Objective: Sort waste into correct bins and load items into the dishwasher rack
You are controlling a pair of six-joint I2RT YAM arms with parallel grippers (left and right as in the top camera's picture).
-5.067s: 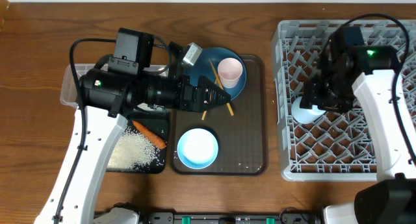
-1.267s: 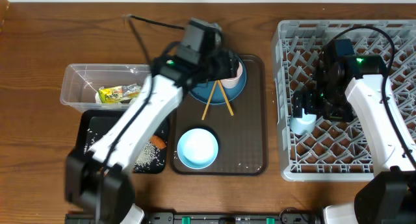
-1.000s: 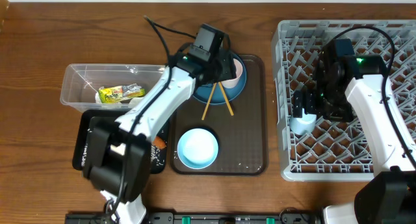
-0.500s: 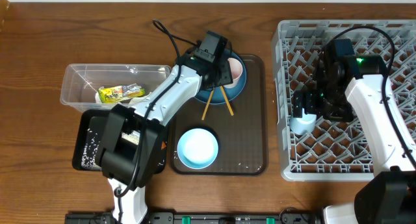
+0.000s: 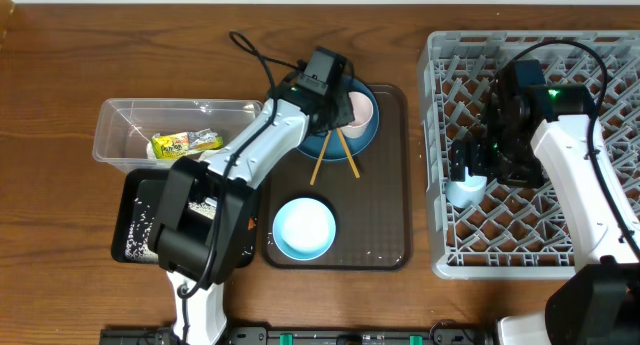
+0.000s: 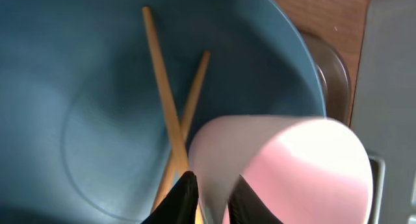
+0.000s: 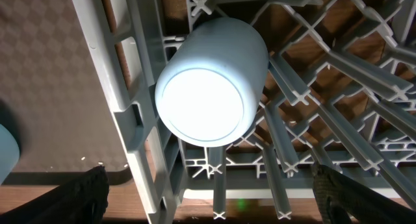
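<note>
Wooden counter (image 5: 60,65) carries a grey square-lattice dishwasher rack (image 5: 500,250). Clear plastic box (image 5: 125,120) holds the yellow-green wrapper (image 5: 185,143), print unreadable. Glossy round dark-blue plate (image 6: 97,120): pink cup (image 6: 286,165) on it, left pincer (image 6: 213,201) clenched on the cup's wall, crossed wooden chopsticks (image 6: 162,100) beside. Smooth light-blue cup (image 7: 211,81) lies among rack pegs; right pincer (image 7: 214,195) spread wide, off it
</note>
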